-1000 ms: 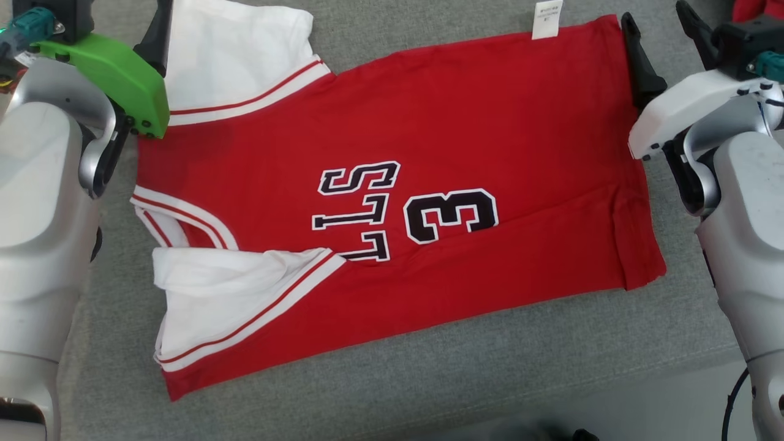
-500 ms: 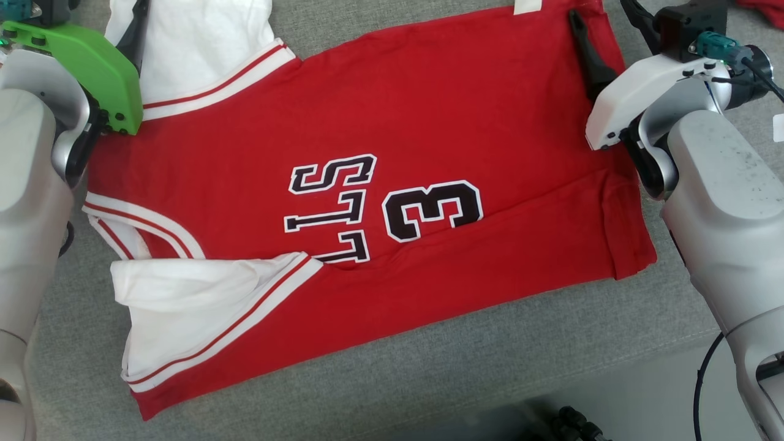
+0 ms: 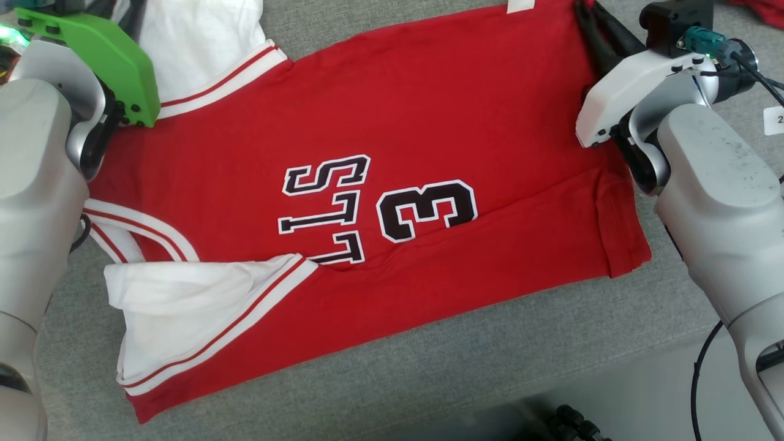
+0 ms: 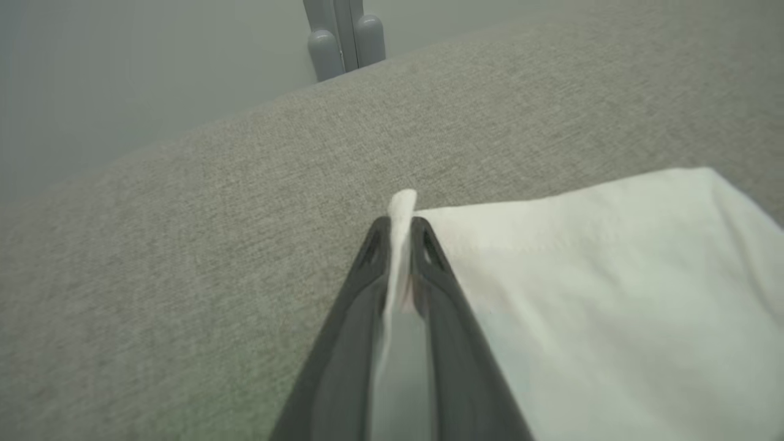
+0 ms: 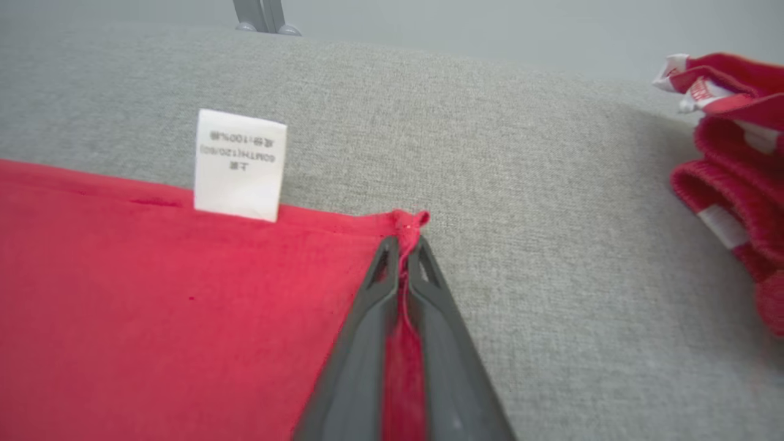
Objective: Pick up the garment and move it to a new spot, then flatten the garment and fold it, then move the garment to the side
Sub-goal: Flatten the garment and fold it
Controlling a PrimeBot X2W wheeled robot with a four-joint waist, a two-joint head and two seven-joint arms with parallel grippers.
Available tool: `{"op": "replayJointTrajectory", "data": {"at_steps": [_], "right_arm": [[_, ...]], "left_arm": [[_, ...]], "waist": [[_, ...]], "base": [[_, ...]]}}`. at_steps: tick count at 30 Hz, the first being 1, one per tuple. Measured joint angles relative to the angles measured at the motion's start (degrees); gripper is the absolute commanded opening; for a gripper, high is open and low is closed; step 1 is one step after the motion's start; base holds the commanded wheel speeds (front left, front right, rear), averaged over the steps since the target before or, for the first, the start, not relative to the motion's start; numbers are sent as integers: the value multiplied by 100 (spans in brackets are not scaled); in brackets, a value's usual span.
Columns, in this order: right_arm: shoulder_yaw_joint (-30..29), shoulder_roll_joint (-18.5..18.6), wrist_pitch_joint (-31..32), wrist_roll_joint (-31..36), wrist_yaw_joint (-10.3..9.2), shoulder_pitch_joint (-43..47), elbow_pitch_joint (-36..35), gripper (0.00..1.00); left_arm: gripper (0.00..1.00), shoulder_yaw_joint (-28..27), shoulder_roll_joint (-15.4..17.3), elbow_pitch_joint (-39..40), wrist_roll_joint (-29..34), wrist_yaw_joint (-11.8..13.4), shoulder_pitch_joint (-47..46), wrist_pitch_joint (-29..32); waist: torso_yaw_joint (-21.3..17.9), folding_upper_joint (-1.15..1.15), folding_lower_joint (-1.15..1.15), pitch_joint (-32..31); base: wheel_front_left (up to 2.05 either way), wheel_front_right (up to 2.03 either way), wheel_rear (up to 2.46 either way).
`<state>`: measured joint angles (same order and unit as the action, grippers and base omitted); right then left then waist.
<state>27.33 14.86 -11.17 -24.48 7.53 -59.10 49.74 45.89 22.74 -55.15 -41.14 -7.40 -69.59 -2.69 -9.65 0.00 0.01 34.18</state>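
Head view: the red garment (image 3: 429, 110) lies spread on the grey cushion (image 3: 429, 380), collar left, hem right. Left wrist view: the left gripper (image 4: 401, 225) is clamped on its far white sleeve (image 4: 612, 275). Right wrist view: the right gripper (image 5: 404, 244) nips the far hem corner (image 5: 410, 219), likely so both corners lift evenly for folding.

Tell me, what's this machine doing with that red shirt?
A two-armed robot is working on a red and white jersey spread on a grey cushioned surface. Its left gripper pinches the edge of the white sleeve at one far corner, and its right gripper pinches the red hem corner beside the white label. The jersey lies flat, already partly folded.
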Motion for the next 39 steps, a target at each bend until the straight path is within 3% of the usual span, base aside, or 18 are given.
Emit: {"op": "replayJointTrajectory", "data": {"at_steps": [11,19,26,39], "right_arm": [[54,220,-318,-65,0,-28,86,0],[-232,374,-382,-59,0,470,-301,0],[-823,604,-388,76,0,1188,-867,0],[-1858,452,-388,417,0,2440,-1650,0]], "left_arm": [[0,216,-38,179,-601,1,-6,-850],[0,201,32,954,-958,0,407,-1202],[0,-427,108,2227,-857,97,1284,-1228],[0,-1317,-114,4113,-210,546,3526,-1234]], "waist": [[272,0,-1,-289],[492,0,-1,-667],[757,0,-1,-876],[1041,0,-1,-1121]], "base": [[0,0,0],[0,0,0],[0,0,0],[0,0,0]]}}
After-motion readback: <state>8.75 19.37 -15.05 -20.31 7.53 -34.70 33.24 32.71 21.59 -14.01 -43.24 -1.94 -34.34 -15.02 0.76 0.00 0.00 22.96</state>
